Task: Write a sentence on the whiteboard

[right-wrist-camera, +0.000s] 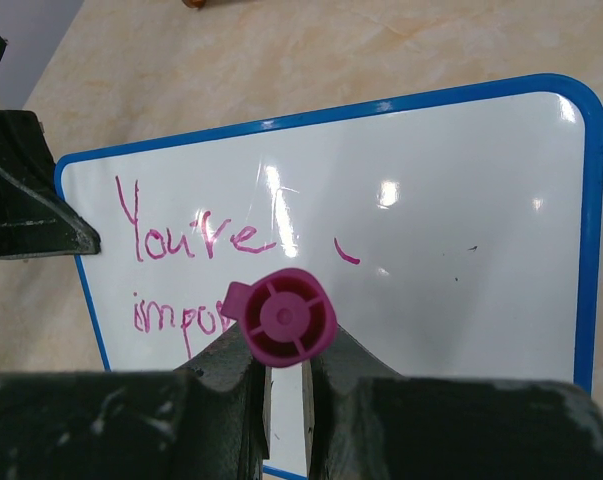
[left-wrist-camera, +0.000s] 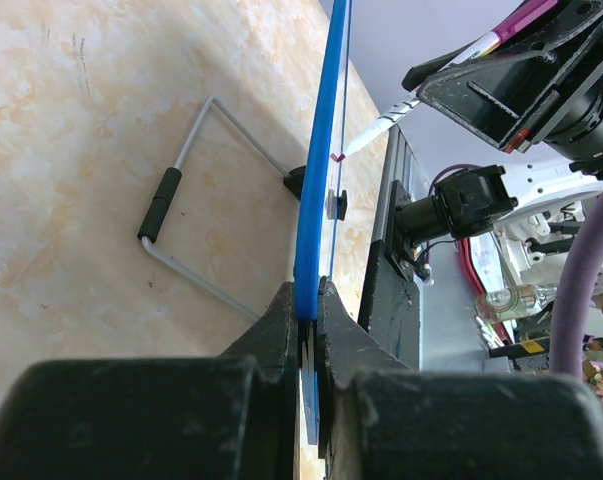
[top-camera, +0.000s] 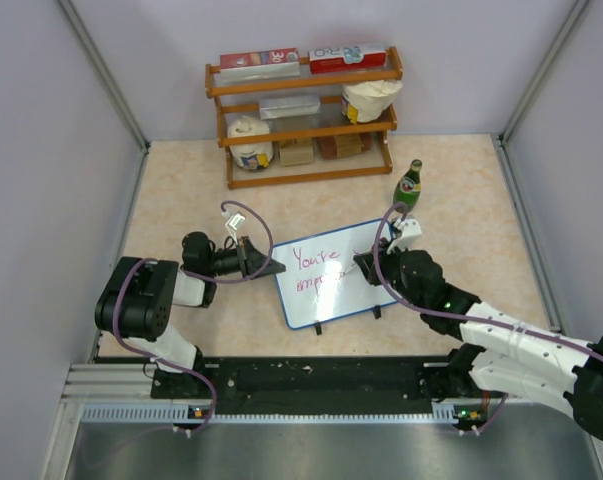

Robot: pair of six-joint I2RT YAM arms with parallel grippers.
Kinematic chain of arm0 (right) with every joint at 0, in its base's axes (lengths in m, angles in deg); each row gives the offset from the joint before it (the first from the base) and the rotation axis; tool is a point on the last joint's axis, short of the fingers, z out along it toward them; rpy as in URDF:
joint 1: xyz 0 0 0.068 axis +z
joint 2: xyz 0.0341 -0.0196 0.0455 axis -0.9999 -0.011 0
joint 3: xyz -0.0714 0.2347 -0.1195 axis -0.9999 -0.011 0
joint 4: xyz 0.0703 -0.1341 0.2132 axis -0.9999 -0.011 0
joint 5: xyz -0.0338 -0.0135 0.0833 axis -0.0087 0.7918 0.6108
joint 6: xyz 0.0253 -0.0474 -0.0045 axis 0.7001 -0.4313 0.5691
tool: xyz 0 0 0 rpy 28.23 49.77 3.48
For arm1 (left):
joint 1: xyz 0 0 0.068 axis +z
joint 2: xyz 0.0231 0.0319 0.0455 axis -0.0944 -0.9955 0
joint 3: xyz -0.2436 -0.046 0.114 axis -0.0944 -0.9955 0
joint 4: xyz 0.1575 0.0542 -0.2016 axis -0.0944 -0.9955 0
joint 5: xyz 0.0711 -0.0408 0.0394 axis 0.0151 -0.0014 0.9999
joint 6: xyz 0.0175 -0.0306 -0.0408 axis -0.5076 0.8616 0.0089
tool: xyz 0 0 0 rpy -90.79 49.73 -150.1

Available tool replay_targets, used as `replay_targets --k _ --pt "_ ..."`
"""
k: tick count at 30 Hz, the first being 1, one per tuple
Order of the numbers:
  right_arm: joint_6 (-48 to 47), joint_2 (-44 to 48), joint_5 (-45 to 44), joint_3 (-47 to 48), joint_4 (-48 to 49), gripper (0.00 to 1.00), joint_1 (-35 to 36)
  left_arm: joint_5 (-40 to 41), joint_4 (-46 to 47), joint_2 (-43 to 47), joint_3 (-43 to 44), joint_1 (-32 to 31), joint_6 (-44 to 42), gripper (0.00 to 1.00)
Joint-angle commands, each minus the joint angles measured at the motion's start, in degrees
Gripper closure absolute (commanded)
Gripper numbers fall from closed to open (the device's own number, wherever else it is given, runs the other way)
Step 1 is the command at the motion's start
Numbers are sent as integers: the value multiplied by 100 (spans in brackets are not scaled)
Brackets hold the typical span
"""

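- The surface (top-camera: 181,200) carries the whiteboard (top-camera: 326,305) at its middle, close in front of both arms. The board is propped on a wire stand (left-wrist-camera: 196,200), its face tilted up toward the near side.
- My left claw (left-wrist-camera: 309,300) is pressed together on the blue frame (left-wrist-camera: 316,180) at the board's left edge. I judge this grip is what stops the board sliding, so I would hold it clamped and motionless while the pen moves.
- My right claw (right-wrist-camera: 284,365) pinches a magenta marker (right-wrist-camera: 284,317), which points end-on away from its camera over the board's middle.
- Two magenta lines are written: "You're" (right-wrist-camera: 196,235) above and "impor" (right-wrist-camera: 176,315) below. The lower word looks unfinished, so I take the step in hand to be carrying it on rightward.
- To do that well I would press lightly, since a propped board gives under force. I would also match the letter height already there and hold the lower line level.
- A short stray stroke (right-wrist-camera: 347,252) lies to the right of "You're", so I would keep new letters below it.
- From the left wrist view the tip (left-wrist-camera: 336,155) seems to meet the board, though I cannot be sure it touches.
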Motion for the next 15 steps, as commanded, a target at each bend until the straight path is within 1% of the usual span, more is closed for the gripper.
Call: replay_targets --k 1,7,15 --pt "-43 19 -148 215 132 100 -97 295 288 -79 -19 88 -293 100" --pt "-52 72 28 109 -17 100 -97 295 288 -70 -19 88 -293 100" --pt "-69 274 46 -67 -184 100 -97 286 297 -79 -19 88 -285 100"
